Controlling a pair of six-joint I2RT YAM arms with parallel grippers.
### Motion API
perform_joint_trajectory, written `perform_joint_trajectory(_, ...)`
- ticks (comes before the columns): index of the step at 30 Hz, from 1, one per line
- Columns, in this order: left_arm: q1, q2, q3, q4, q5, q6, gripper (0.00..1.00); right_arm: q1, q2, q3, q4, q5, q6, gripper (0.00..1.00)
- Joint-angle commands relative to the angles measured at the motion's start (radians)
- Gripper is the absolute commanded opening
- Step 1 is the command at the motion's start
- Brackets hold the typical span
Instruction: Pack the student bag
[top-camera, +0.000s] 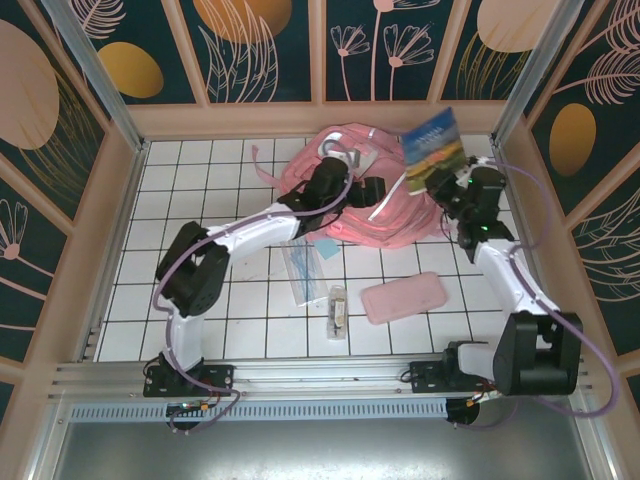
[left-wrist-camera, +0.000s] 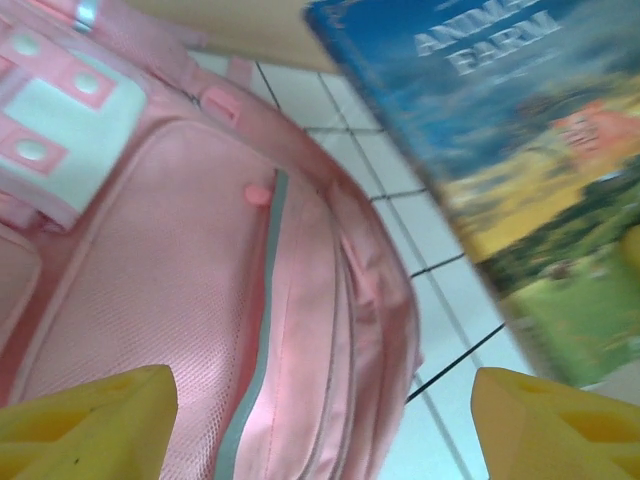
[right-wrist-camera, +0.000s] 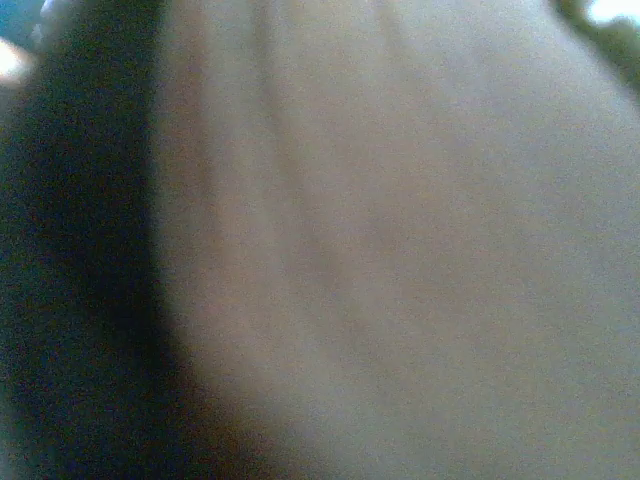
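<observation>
The book (left-wrist-camera: 520, 170) is showing the title "ANIMAL FARM" in pale capitals across the blue top of its cover, slightly blurred.

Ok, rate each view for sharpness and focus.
Top external: sharp, evenly lit, student bag clear, book blurred. Left wrist: bag mesh fairly crisp, book soft though its title reads. Right wrist: wholly out of focus, tan blur with a dark patch at left, nothing identifiable.

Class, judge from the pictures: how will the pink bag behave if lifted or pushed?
Probably floppy: the bag lies slumped in folds, so lifted by one point it should sag. Its fabric front looks soft, so a push would likely bunch it rather than slide it whole. It looks flat and unfilled, so perhaps light.
</observation>
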Motion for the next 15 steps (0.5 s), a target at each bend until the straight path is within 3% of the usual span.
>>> perform_joint_trajectory(1, -0.021, 0.100, 0.143, -0.277, -0.045, 0.186, 0.77, -0.086, -0.114, -0.025, -0.023, -0.018, -0.058, 0.00)
perform_joint_trajectory(9, -0.117, 0.332, 0.504, -0.568, -0.166, 0.387, 0.75, -0.227, -0.224, -0.061, -0.058, -0.078, -0.071, 0.00)
perform_joint_trajectory(15, -0.131, 0.426, 0.565, -0.594, -0.226, 0.443, 0.74, -0.229, -0.218, -0.079, -0.029, -0.141, -0.043, 0.00)
